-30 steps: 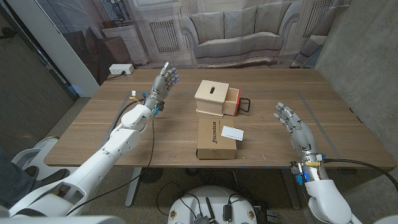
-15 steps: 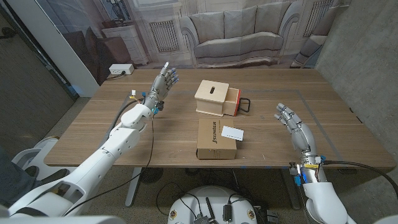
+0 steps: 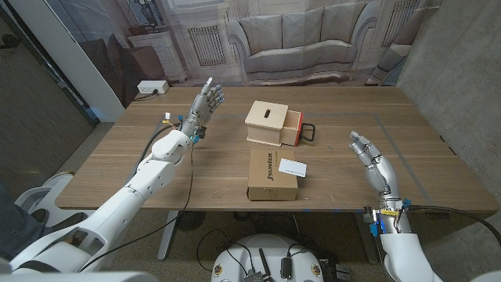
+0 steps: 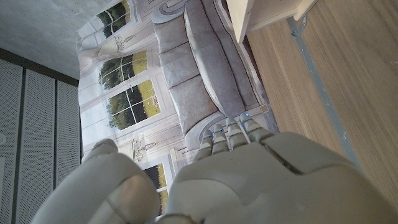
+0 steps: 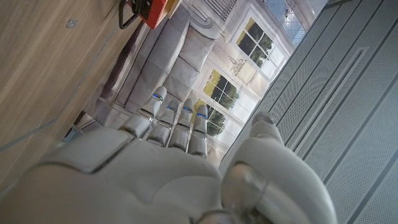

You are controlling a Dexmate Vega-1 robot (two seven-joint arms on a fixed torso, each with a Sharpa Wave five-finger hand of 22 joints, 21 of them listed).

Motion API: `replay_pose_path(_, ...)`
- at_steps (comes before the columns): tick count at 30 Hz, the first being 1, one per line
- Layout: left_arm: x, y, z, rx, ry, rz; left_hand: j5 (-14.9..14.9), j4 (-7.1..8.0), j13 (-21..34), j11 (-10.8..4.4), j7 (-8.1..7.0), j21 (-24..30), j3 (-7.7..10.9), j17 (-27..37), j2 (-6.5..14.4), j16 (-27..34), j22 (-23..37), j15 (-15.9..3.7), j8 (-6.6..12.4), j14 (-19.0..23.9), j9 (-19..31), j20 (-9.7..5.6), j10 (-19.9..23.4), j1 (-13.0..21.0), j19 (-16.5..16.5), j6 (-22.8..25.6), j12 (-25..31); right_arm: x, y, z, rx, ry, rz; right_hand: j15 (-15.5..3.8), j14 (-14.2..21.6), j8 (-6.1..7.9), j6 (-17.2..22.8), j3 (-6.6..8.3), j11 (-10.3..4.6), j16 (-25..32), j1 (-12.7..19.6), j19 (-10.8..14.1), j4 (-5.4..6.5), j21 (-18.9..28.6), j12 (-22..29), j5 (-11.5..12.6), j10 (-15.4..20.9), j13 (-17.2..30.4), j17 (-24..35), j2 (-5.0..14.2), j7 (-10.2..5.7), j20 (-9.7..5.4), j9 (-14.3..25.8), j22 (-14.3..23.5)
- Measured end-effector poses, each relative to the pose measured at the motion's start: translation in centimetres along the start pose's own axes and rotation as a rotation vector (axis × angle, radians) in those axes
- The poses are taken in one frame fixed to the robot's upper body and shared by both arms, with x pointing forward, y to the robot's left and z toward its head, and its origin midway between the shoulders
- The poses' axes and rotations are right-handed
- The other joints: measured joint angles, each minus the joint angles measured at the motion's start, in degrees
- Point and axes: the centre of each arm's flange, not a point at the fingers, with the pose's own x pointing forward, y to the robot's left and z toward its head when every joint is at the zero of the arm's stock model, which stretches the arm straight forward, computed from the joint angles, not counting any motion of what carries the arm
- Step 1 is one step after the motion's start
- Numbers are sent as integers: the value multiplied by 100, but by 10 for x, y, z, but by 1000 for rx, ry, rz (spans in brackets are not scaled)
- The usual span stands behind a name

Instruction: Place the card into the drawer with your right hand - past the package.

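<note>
A white card [image 3: 293, 167] lies on the right part of a brown cardboard package [image 3: 270, 175] near the table's front middle. Behind the package stands a small wooden box [image 3: 266, 122] whose red drawer [image 3: 293, 128] is pulled out to the right, with a black handle [image 3: 308, 132]; the drawer's corner [image 5: 151, 9] also shows in the right wrist view. My right hand [image 3: 369, 156] hovers to the right of the package, fingers apart and holding nothing. My left hand [image 3: 205, 104] is raised at the back left, open, its palm side filling the lower part of the left wrist view.
The wooden table [image 3: 117, 168] has blue tape lines [image 3: 415, 168] on its right part. A white power strip [image 3: 152, 87] sits at the far left corner. A printed backdrop of a sofa hangs behind the table.
My right hand has drifted slightly toward the table's front edge. The left hand, card, package and drawer have not moved.
</note>
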Motion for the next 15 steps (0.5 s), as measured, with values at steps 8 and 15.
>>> replay_pose_path(8, 0, -1, 2, 2, -5, 2, 0, 0, 0, -12, 0, 0, 0, 0, 0, 0, 0, 0, 0, 0, 0, 0, 12, -1, 0, 0, 0, -6, -2, 0, -63, -4, -19, 0, 60, 0, 64, 23, -58, 0, 66, 14, -23, 0, -1, 0, 120, 0, -1, 21, -64, -14, 0, 0)
replay_pose_path(15, -2, -1, 2, 2, -4, 7, 0, 0, 0, -16, -31, 0, 0, 0, -1, 0, 0, 0, 0, 0, 0, 0, 16, -1, 0, 31, 0, -12, -4, 1, -103, -3, -41, -19, 126, 0, 118, 42, -91, 0, 119, 55, -41, 0, -2, 0, 149, 0, -1, 74, -72, 10, -1, 0)
